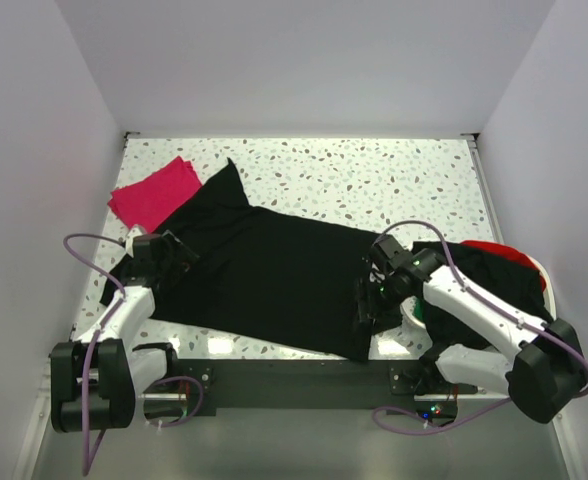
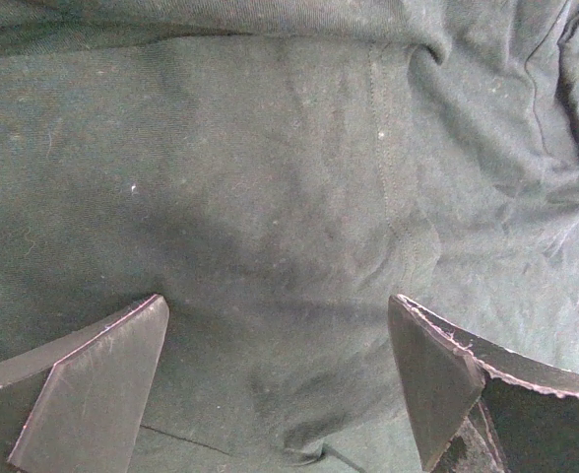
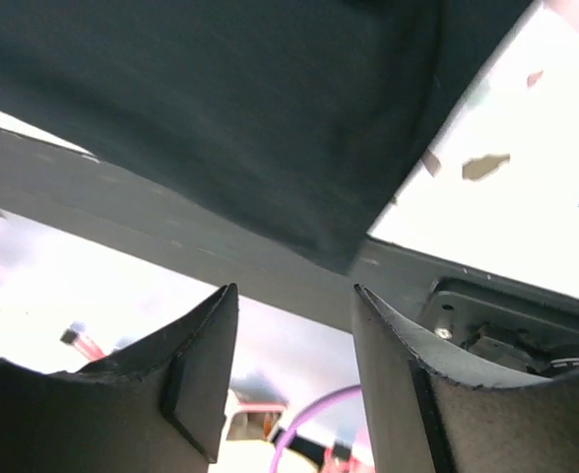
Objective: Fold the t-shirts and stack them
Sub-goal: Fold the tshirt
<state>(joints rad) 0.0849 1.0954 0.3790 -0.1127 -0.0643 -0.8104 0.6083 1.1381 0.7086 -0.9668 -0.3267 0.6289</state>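
The table [image 1: 374,180] has a white top flecked with grey and dark chips, walled in by pale panels on three sides. A large black t-shirt [image 1: 274,270] lies spread flat across its middle, slanting from the far left toward the near right, where its corner reaches the table's near edge. Just beyond the black shirt's far left end, touching it, lies a magenta-pink t-shirt [image 1: 154,192] folded to a small rectangle. To the right of the black shirt, at the table's side edge, sits a crumpled heap of shirts [image 1: 494,262], black with red showing on top.
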